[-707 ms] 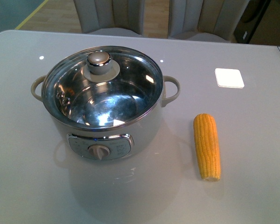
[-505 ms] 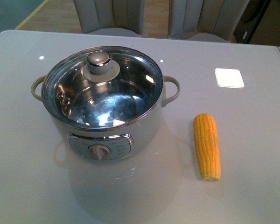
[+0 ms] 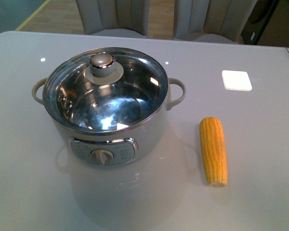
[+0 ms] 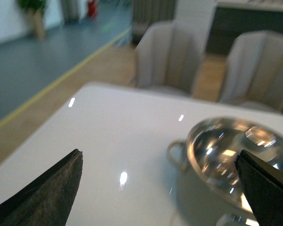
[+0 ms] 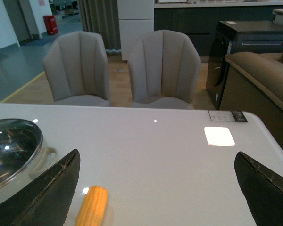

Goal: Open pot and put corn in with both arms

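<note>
1. Left gripper (image 4: 159, 156): mine. The black fingers are spread wide with nothing between them. It sits off the pot's left-handle side and touches nothing.
2. Right gripper (image 5: 156, 155): mine. It is spread equally wide and holds nothing. The corn and the pot's rim lie beyond it.
3. Glossy pale grey worktop (image 3: 260, 202): carries every item below except the chairs.
4. Bare yellow corn cob (image 3: 214, 151): lies on its side on the worktop, to the right of the pot and apart from it. Its length runs away from me.
5. Cream-white round electric pot (image 3: 149, 139): stands upright, left of centre. A silver front panel with a beige dial knob (image 3: 103, 156) faces me. There is one beige loop handle on each side.
6. Round glass lid with steel rim (image 3: 111, 96): seated on the pot, closing it. It is topped by a beige-and-chrome lid knob (image 3: 102, 62). The polished steel interior shows through the glass.
7. Flat white square pad (image 3: 236, 80): lies on the worktop beyond the corn, well apart from it.
8. Two grey upholstered chairs (image 3: 113, 17): stand side by side past the worktop's far edge.
</note>
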`<action>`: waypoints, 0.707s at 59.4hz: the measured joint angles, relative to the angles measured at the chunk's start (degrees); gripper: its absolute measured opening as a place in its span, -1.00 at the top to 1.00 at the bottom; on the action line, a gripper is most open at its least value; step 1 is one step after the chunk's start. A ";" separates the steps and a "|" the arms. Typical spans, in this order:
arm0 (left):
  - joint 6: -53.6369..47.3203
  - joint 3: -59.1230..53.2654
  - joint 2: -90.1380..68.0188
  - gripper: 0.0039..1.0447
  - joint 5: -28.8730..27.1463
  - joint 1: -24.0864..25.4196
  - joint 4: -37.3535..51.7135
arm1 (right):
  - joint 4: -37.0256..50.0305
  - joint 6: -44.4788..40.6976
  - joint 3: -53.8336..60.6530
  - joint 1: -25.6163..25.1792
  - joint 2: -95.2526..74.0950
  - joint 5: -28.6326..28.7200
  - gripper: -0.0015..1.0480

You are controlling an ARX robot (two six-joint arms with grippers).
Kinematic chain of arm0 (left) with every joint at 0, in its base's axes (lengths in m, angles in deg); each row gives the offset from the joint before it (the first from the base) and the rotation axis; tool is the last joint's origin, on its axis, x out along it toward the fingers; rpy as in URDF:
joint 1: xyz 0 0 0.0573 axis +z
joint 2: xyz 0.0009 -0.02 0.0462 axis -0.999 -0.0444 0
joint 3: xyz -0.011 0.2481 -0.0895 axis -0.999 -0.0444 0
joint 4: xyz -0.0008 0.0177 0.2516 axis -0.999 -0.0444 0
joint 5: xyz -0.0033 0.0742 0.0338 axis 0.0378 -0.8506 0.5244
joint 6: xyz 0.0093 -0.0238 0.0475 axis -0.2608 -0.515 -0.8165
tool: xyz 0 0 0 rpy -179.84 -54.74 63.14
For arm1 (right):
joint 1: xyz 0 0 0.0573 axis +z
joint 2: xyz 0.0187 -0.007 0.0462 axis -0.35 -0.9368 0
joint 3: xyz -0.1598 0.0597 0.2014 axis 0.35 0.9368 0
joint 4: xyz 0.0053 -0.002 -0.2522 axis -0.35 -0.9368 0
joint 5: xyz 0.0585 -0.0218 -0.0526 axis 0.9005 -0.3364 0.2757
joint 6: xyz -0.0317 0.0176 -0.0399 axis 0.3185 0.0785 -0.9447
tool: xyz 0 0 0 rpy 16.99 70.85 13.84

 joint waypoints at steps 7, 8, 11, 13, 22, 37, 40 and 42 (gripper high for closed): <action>14.25 3.63 -12.17 -0.88 -8.50 -1.42 -5.44 | 0.00 0.00 0.00 0.00 0.02 -0.13 -0.83; 14.64 3.98 -13.07 -0.88 -7.89 -1.20 -4.42 | 0.00 0.00 0.00 0.00 0.02 -0.09 -0.83; 15.08 5.20 -15.65 -0.88 -6.32 -0.55 -1.27 | 0.00 0.00 0.00 0.00 0.02 -0.11 -0.83; 15.08 6.08 -17.46 -0.88 -5.29 0.02 0.90 | 0.00 0.00 0.00 0.00 0.02 -0.13 -0.83; 12.59 10.45 -30.97 -0.88 2.40 2.99 15.23 | 0.00 0.00 0.00 0.00 0.02 -0.13 -0.83; 0.42 18.12 -61.70 -0.88 13.75 2.62 41.33 | 0.00 0.00 0.00 0.00 0.02 -0.13 -0.83; -1.46 19.91 -67.71 -0.88 14.56 1.92 45.13 | 0.00 0.00 0.00 0.00 0.02 -0.13 -0.83; -2.23 21.20 -71.25 -0.88 14.95 1.36 46.93 | 0.00 0.00 0.00 0.00 0.02 -0.13 -0.83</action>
